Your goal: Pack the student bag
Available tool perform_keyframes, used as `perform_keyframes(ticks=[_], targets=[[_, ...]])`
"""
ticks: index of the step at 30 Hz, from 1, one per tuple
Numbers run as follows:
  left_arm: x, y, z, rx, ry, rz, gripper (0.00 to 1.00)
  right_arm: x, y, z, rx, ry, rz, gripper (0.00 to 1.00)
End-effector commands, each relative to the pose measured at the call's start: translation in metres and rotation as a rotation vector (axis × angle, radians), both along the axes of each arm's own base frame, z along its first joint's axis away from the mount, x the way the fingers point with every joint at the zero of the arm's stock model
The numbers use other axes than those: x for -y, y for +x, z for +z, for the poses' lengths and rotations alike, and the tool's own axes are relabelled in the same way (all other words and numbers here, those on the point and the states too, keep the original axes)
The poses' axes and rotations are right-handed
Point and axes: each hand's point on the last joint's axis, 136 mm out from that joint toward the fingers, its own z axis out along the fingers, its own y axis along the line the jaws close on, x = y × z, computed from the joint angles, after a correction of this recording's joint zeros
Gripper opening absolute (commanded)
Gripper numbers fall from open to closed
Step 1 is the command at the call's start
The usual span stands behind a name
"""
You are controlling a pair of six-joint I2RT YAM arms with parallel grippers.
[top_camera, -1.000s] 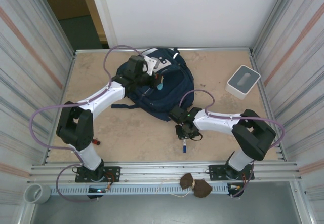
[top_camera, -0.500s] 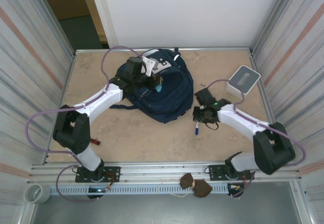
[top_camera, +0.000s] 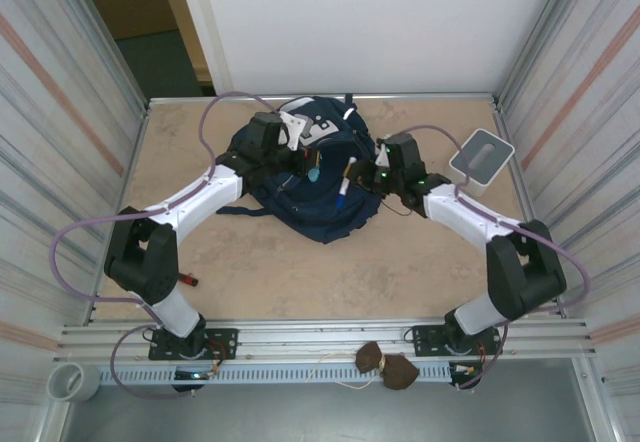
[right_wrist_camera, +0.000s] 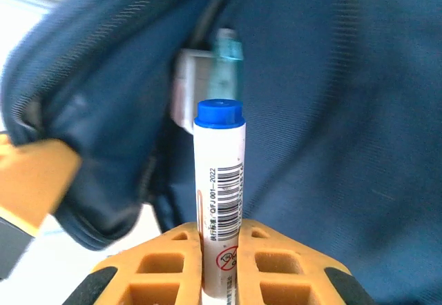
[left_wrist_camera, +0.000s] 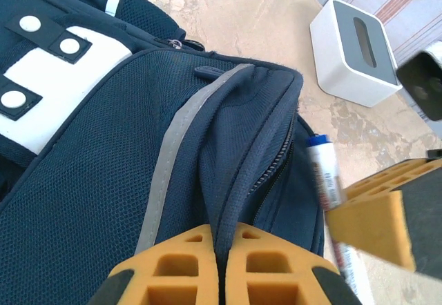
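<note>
Navy student bag (top_camera: 312,217) lies at mid-back of the table (top_camera: 250,272), white patch up. On it the left gripper (left_wrist_camera: 219,239) is pinched tight on a fold of fabric at the lip of an unzipped pocket. In the gap a teal item and a pale, boxy item show. Over the bag the right gripper (right_wrist_camera: 219,239) clamps a white marker (right_wrist_camera: 219,174), blue cap forward, just beside that opening and not inside. A white box (top_camera: 480,160) with a dark top slot sits well apart at right, contents unseen.
</note>
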Motion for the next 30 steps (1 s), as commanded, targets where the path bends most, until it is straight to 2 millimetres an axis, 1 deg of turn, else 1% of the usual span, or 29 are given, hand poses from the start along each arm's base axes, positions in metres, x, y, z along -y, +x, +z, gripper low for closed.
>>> perform_keyframes(ticks=[1,5,8,9,11,13,16,20,23,25,27,29,30], targets=[[0.013,-0.007,0.039,0.049,-0.095,-0.033,0.00,-0.023,0.022,0.016,0.018,0.113,-0.035,0.11],[0.017,-0.008,0.041,0.048,-0.096,-0.026,0.00,-0.019,0.051,-0.002,-0.006,0.097,-0.145,0.11],[0.018,-0.010,0.041,0.043,-0.092,-0.028,0.01,-0.015,0.072,-0.011,0.002,0.081,-0.216,0.15],[0.019,-0.011,0.041,0.044,-0.093,-0.030,0.01,-0.014,0.078,-0.012,0.018,0.068,-0.226,0.17],[0.018,-0.011,0.042,0.045,-0.096,-0.029,0.01,-0.012,0.088,-0.015,0.041,0.005,-0.213,0.29],[0.018,-0.013,0.042,0.045,-0.097,-0.037,0.01,-0.014,0.088,-0.010,0.057,0.005,-0.160,0.40],[0.018,-0.016,0.041,0.050,-0.093,-0.045,0.02,-0.015,0.073,0.003,0.106,-0.004,-0.086,0.48],[0.017,-0.015,0.040,0.061,-0.091,-0.041,0.02,-0.011,0.041,0.017,0.145,-0.039,0.000,0.50],[0.017,-0.014,0.037,0.054,-0.087,-0.036,0.02,0.002,0.017,0.018,0.152,-0.062,0.029,0.51],[0.016,-0.013,0.034,0.047,-0.081,-0.030,0.02,0.017,0.003,0.014,0.137,-0.099,0.033,0.52],[0.015,-0.013,0.032,0.040,-0.079,-0.022,0.02,0.032,-0.006,0.006,0.114,-0.138,0.021,0.52],[0.014,-0.013,0.032,0.040,-0.081,-0.019,0.02,0.054,-0.014,-0.010,0.069,-0.213,-0.030,0.53],[0.014,-0.014,0.031,0.038,-0.081,-0.017,0.01,0.065,-0.016,-0.018,0.044,-0.249,-0.062,0.55]])
